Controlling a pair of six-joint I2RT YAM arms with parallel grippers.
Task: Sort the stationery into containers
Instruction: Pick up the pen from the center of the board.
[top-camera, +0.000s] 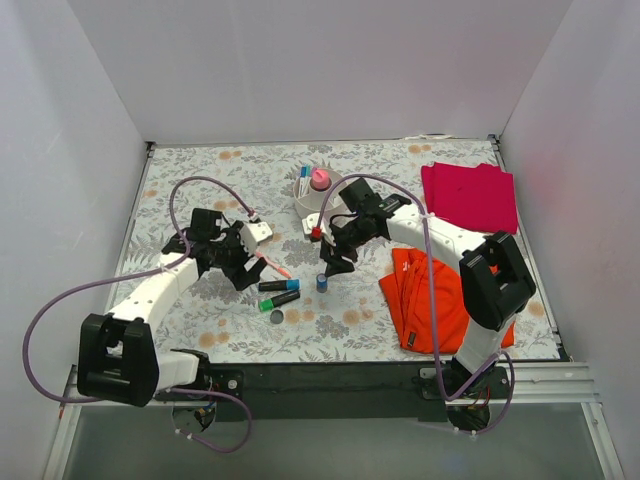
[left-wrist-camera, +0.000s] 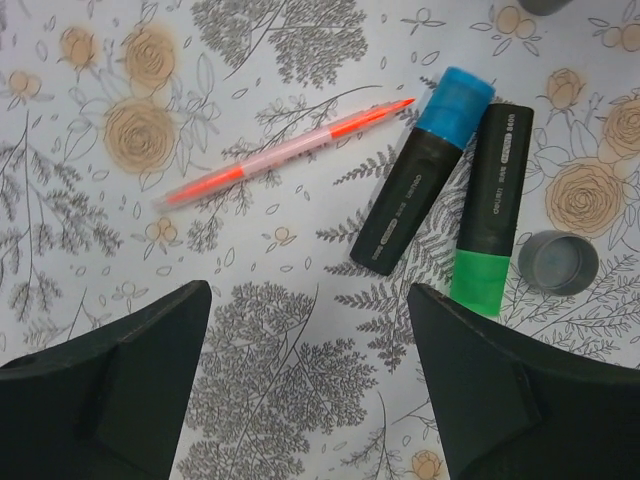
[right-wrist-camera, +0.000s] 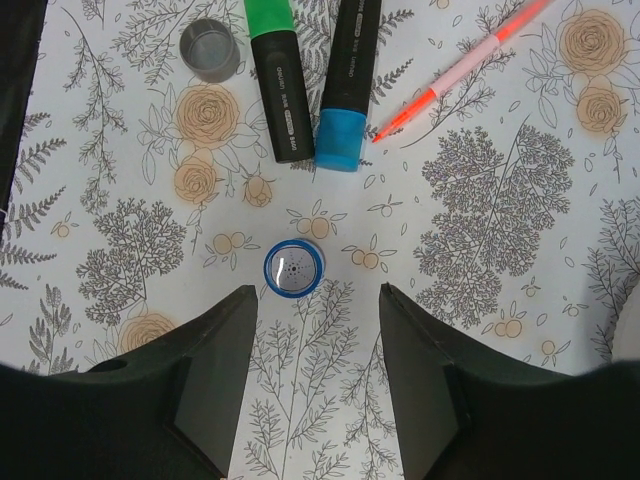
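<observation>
- Left gripper (left-wrist-camera: 310, 300): arm bent low over the floral-patterned table (top-camera: 200, 170); jaws spread wide, holding nothing.
- Right gripper (right-wrist-camera: 315, 300): arm reaches in from 3 o'clock, wrist pointing down; jaws open and empty.
- Small blue cylinder (right-wrist-camera: 293, 268): one, upright on the table, just ahead of the right gripper's fingertips, untouched.
- Black markers: two, side by side and touching, one blue-capped (left-wrist-camera: 420, 170), one green-capped (left-wrist-camera: 490, 220).
- Orange-pink pen (left-wrist-camera: 290, 150): one, lying at 10 o'clock from the markers.
- Small grey cap (left-wrist-camera: 558, 262): one, beside the green-capped marker.
- Round off-white bowl (top-camera: 303, 205): one, at 12 o'clock from the markers, holding one pink-capped bottle (top-camera: 320, 179).
- Folded cloths: two, one orange (top-camera: 430, 300), one magenta (top-camera: 470, 195).
</observation>
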